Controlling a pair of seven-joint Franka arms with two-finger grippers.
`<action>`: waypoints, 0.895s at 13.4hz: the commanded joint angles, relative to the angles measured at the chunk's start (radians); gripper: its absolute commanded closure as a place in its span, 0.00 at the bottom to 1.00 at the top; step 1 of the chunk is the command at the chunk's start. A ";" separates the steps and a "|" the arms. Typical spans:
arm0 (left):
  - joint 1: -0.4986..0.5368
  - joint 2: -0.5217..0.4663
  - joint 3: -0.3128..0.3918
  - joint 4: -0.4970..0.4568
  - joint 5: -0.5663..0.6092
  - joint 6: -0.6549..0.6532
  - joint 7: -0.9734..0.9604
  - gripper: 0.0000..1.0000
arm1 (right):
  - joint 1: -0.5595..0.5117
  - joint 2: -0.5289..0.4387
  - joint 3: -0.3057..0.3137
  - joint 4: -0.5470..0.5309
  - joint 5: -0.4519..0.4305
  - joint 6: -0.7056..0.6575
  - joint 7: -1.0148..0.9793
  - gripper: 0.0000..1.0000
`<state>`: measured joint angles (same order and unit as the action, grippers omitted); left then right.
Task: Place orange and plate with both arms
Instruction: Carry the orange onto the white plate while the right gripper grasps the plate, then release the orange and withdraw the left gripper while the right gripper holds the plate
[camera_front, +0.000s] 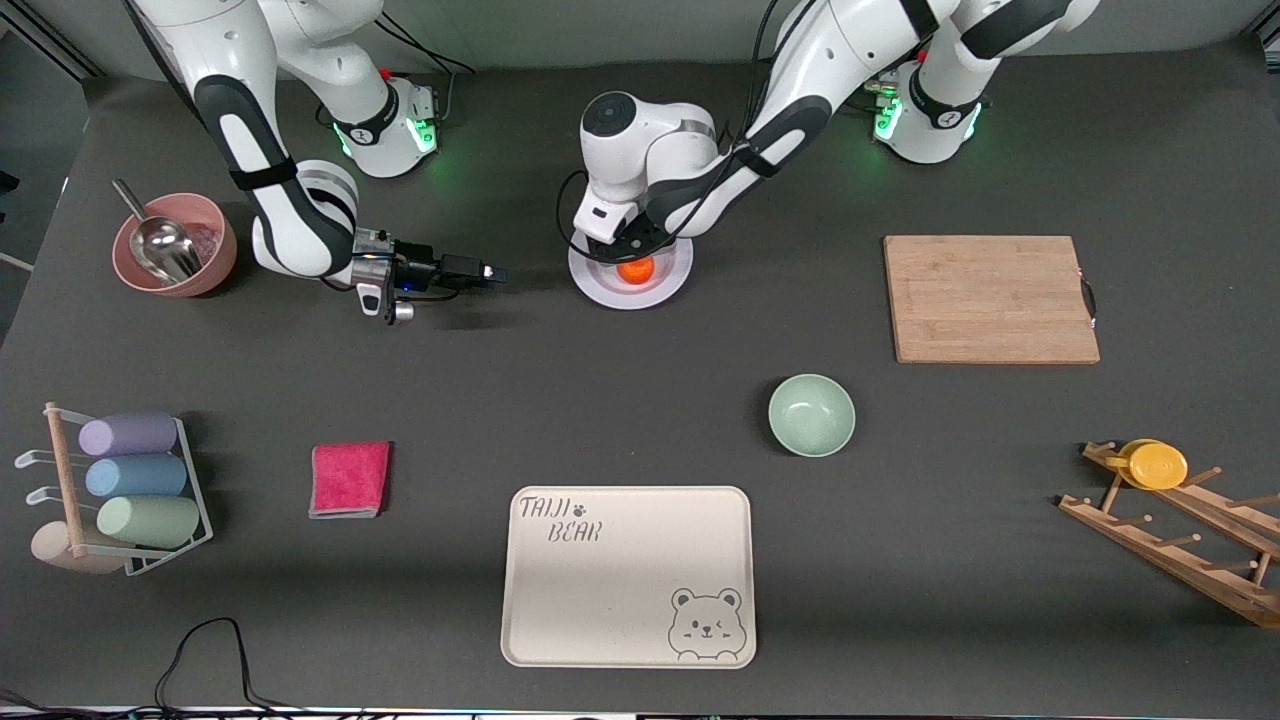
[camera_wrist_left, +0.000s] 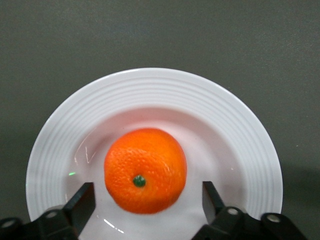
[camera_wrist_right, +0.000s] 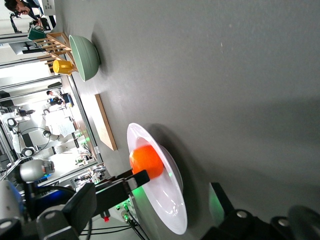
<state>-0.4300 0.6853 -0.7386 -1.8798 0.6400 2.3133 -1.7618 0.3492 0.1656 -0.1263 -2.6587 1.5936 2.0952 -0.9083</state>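
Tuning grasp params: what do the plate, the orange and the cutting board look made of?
Plate: glossy white, likely glazed ceramic or melamine; sharp highlights and fine concentric ridges on the rim.
Orange: dimpled matte-satin skin with a green stem nub; real or plastic, cannot tell.
Cutting board: pale wood, probably bamboo; parallel strip grain, matte.
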 joint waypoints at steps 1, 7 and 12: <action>-0.023 -0.024 0.025 0.047 0.021 -0.021 -0.022 0.00 | 0.028 0.012 -0.006 -0.006 0.042 0.037 -0.047 0.00; 0.092 -0.298 0.122 0.016 -0.299 -0.097 0.501 0.00 | 0.151 0.044 -0.006 -0.015 0.205 0.049 -0.093 0.00; 0.259 -0.603 0.306 -0.001 -0.653 -0.323 1.182 0.00 | 0.254 0.086 -0.004 -0.010 0.394 0.029 -0.205 0.00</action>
<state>-0.2325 0.2358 -0.4905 -1.8241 0.0841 2.0738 -0.7988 0.5612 0.2405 -0.1255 -2.6729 1.9072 2.1366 -1.0482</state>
